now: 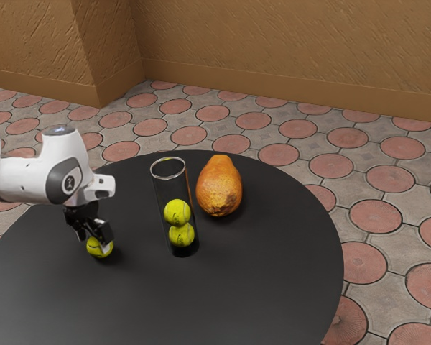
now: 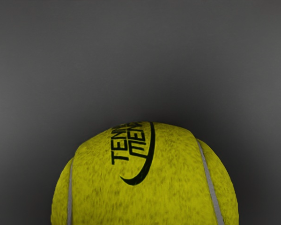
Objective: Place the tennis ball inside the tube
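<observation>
Gripper (image 1: 99,245): at the ball; clamped or loose, cannot tell
Tennis ball (image 2: 145,199): outside the tube; likely pick-up step; next, firm hold, lift above tube rim
Tube (image 1: 169,188): upright, 2 balls (image 1: 177,213) inside
Papaya (image 1: 219,187): beside tube

A likely papaya (image 1: 219,185) rests on the black table (image 1: 273,287), tiled floor (image 1: 395,215) and walls (image 1: 287,43) beyond.

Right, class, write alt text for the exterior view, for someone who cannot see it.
A robot arm reaches over a round black table from the view's left, its claw at a yellow tennis ball. Nearby, a clear tube stands with two more balls stacked inside, beside an orange fruit.
</observation>
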Available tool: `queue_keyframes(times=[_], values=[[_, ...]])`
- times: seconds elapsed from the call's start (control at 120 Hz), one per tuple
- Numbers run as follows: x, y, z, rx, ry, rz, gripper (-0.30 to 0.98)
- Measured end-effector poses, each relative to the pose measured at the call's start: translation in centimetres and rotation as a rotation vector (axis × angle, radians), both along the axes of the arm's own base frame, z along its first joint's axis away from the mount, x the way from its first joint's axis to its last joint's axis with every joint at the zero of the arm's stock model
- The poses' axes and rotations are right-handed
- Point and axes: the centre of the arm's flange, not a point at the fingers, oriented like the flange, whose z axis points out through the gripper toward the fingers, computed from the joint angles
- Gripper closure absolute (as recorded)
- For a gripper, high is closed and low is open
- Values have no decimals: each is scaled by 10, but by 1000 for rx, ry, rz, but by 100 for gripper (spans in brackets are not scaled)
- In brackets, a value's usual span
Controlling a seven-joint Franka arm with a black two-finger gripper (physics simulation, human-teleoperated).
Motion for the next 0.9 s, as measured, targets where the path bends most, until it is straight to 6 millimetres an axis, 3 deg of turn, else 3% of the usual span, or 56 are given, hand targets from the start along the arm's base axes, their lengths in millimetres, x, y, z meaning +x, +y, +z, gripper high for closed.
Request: queue_keyframes(times=[0.267, 0.467, 0.633, 0.733, 0.9], values=[[4, 1, -13, 1, -21, 0, 1], [6, 2, -12, 3, -37, -1, 32], [6, 2, -6, 8, -46, 1, 36], [5, 0, 21, 2, -65, 2, 39], [-6, -15, 91, -22, -100, -17, 42]])
